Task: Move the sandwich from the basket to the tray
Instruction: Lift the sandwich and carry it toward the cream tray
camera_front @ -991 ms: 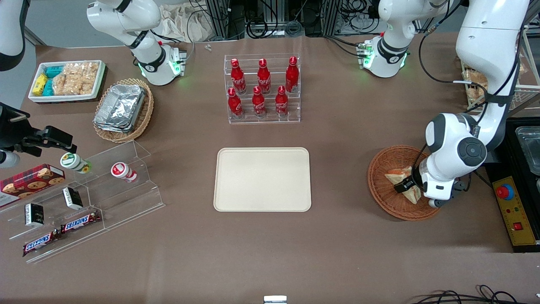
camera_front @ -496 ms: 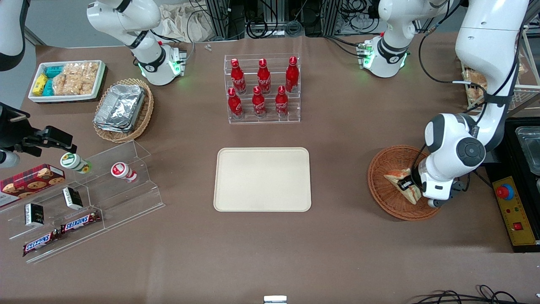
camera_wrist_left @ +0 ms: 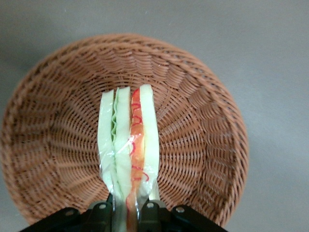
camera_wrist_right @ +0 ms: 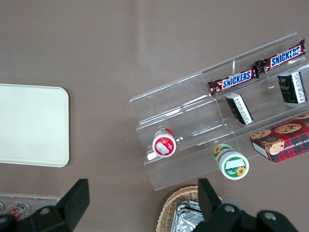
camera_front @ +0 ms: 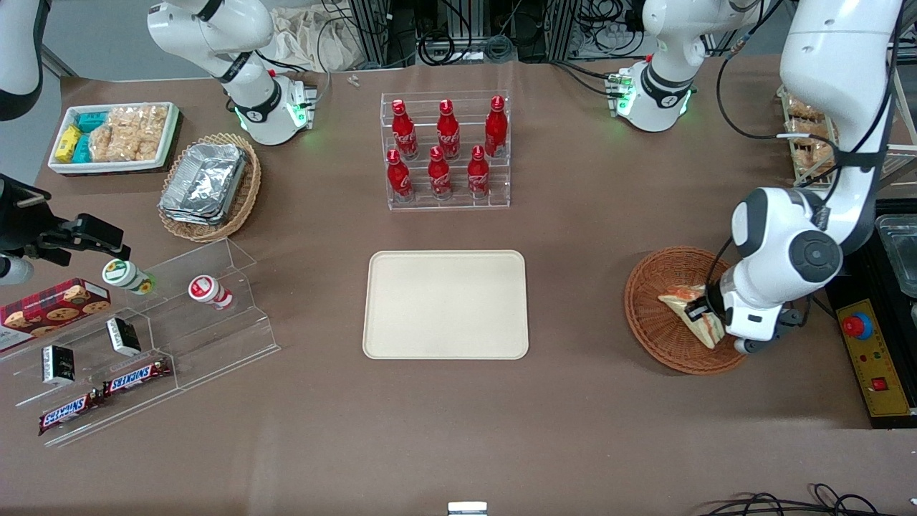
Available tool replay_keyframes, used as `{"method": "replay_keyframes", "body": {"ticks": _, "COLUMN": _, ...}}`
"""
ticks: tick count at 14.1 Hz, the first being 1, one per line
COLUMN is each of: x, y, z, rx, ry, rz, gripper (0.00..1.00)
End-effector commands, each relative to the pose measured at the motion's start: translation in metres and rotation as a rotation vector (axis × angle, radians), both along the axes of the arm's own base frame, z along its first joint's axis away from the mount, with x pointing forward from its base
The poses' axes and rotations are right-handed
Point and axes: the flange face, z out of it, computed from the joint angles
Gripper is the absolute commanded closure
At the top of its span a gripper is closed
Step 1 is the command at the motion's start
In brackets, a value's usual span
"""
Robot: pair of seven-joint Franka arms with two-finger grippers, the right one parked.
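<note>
One sandwich (camera_front: 689, 310) is all the round reddish wicker basket (camera_front: 663, 337) holds, at the lower right of the front view, toward the working arm's end of the desk (camera_front: 587, 416). The left arm's claw (camera_front: 698, 312) is down over the basket, its two dark fingers (camera_wrist_left: 99, 215) pressed against the flat sides of the wedge, so it is clamped on the sandwich. Seen from the wrist, the sandwich stands on edge between the fingers, wrapped in clear film, with pale bread slices, a wavy green layer and an orange-red layer showing along its cut face; the woven basket wall (camera_wrist_left: 203, 125) rings it all round. Whether the wedge touches the basket floor I cannot tell.

The cream tray (camera_front: 445, 304) lies flat at the centre of the front view, well apart from the basket, with bare brown desk between them. Above the tray in that view, farther from the front camera, a clear rack holds six red bottles (camera_front: 444, 149). Toward the parked arm's end, at the left of the frame, sit a tan oval basket with foil trays (camera_front: 208, 183), a white bin of snack packets (camera_front: 114, 136), and a stepped clear stand (camera_front: 154, 337) with candy bars and small cups.
</note>
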Motion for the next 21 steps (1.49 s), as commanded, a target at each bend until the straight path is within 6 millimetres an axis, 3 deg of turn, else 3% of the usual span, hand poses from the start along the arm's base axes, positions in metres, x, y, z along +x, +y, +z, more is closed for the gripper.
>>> {"method": "replay_keyframes", "body": {"ticks": 1, "x": -0.004, "y": 0.002, "z": 0.064, "rx": 0.033, "ry": -0.027, "rz": -0.109, "gripper": 1.00}}
{"method": "replay_keyframes", "body": {"ticks": 6, "x": -0.003, "y": -0.006, "z": 0.183, "rx": 0.018, "ry": 0.136, "rz": -0.318, "gripper": 1.00}}
{"method": "replay_keyframes", "body": {"ticks": 8, "x": -0.007, "y": -0.035, "z": 0.216, "rx": -0.051, "ry": 0.122, "rz": -0.358, "gripper": 1.00}}
{"method": "replay_keyframes", "body": {"ticks": 10, "x": -0.018, "y": -0.077, "z": 0.229, "rx": -0.081, "ry": 0.140, "rz": -0.422, "gripper": 1.00}}
{"method": "replay_keyframes", "body": {"ticks": 13, "x": -0.028, "y": -0.142, "z": 0.225, "rx": -0.153, "ry": 0.119, "rz": -0.508, "gripper": 1.00}}
{"method": "replay_keyframes", "body": {"ticks": 15, "x": -0.029, "y": -0.178, "z": 0.209, "rx": -0.170, "ry": 0.111, "rz": -0.502, "gripper": 1.00}}
{"method": "replay_keyframes", "body": {"ticks": 19, "x": -0.025, "y": -0.253, "z": 0.152, "rx": -0.191, "ry": 0.105, "rz": -0.496, "gripper": 1.00}}
{"method": "replay_keyframes", "body": {"ticks": 21, "x": -0.024, "y": -0.282, "z": 0.108, "rx": -0.171, "ry": 0.118, "rz": -0.514, "gripper": 1.00}}
